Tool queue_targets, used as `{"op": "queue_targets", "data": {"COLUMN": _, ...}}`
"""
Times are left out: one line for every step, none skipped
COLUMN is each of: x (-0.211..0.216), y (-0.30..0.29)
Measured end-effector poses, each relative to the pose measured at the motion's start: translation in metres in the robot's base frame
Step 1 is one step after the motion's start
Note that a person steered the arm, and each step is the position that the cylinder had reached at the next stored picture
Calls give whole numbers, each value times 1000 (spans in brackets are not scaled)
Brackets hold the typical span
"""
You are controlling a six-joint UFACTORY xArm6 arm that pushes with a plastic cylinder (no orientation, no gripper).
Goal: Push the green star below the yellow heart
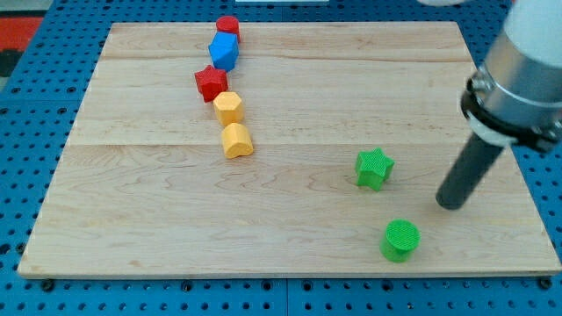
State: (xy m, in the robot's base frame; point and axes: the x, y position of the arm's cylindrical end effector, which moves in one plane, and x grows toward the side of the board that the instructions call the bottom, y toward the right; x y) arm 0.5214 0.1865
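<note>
Green star [374, 168] lies on the board [290, 237] at about 4 o'clock from board centre, well apart from the yellow heart [236, 140], which sits at 10 o'clock from the star. A green cylinder [400, 240] stands near the star at its 5 o'clock. The rod carries no gripper and holds nothing; its tip [450, 205] is moving at the star's 4 o'clock, near but apart from it. Judged small, rigid and light, the star should slide readily and may rotate if pushed off centre. Recommended contact: the star's right face, at 3 o'clock, pushing toward 9 o'clock to a spot under the heart.
</note>
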Motion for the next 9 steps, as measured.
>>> {"op": "queue_targets", "data": {"x": -27, "y": -39}}
{"op": "queue_targets", "data": {"x": -17, "y": -51}}
{"op": "queue_targets", "data": {"x": -25, "y": -63}}
{"op": "queue_targets", "data": {"x": -28, "y": -44}}
{"op": "queue_targets", "data": {"x": -34, "y": -102}}
{"op": "queue_targets", "data": {"x": -37, "y": -149}}
{"op": "queue_targets", "data": {"x": -53, "y": -141}}
{"op": "queue_targets", "data": {"x": -63, "y": -151}}
{"op": "queue_targets", "data": {"x": -51, "y": -165}}
